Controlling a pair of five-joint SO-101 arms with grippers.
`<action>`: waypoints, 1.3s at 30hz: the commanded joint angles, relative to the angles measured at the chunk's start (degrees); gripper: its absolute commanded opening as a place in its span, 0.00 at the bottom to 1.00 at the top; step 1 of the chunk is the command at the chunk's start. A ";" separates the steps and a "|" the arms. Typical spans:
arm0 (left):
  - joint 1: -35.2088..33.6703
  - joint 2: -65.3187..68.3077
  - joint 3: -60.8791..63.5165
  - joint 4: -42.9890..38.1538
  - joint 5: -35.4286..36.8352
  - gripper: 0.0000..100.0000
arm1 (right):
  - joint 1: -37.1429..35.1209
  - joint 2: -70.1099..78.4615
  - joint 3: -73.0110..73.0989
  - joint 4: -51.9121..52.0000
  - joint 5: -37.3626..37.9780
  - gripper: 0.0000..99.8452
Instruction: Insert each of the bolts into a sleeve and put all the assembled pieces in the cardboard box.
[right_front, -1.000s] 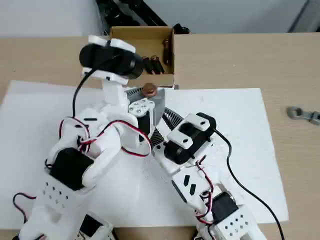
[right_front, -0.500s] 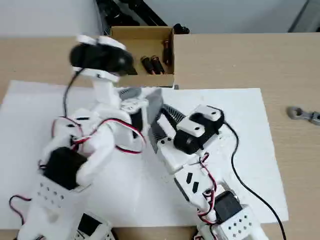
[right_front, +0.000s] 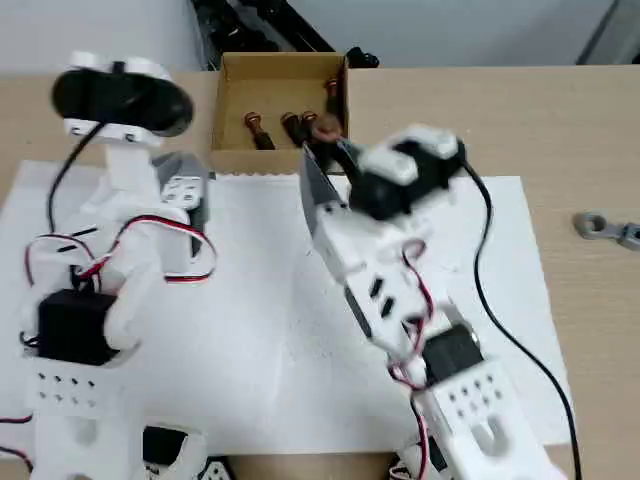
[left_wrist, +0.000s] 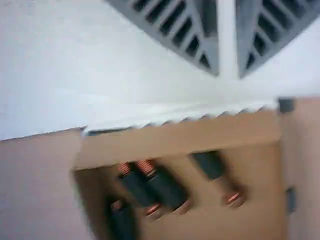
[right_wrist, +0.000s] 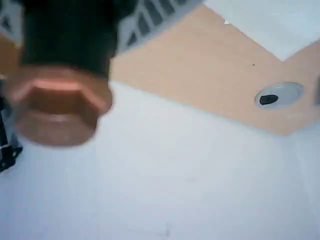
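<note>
The right gripper (right_front: 322, 141) is clamping a black sleeve with a copper-headed bolt (right_wrist: 60, 97) in it, holding it over the near right corner of the open brown cardboard box (right_front: 281, 66). Several like pieces (left_wrist: 150, 187) are lying inside. The left gripper (left_wrist: 227, 75) is hanging parted and empty over the white paper sheet (right_front: 250, 300) — just beside the box.

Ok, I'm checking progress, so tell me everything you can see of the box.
The box is brown cardboard, shallow and open-topped. It sits upright on the table at the far edge of the white sheet. Four pieces, black sleeves with copper bolt heads, lie on its floor. The right gripper holds another piece over its near right corner.
</note>
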 joint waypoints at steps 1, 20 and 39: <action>-4.22 -0.35 -2.24 3.25 -2.20 0.01 | 1.71 10.42 -11.16 -0.31 -0.70 0.00; -12.48 -1.32 -2.15 16.18 -4.84 0.01 | 8.31 71.78 -64.62 -0.22 -0.88 0.00; -12.48 -18.46 12.62 13.98 -4.84 0.01 | 8.48 97.19 -81.76 3.38 -4.48 0.14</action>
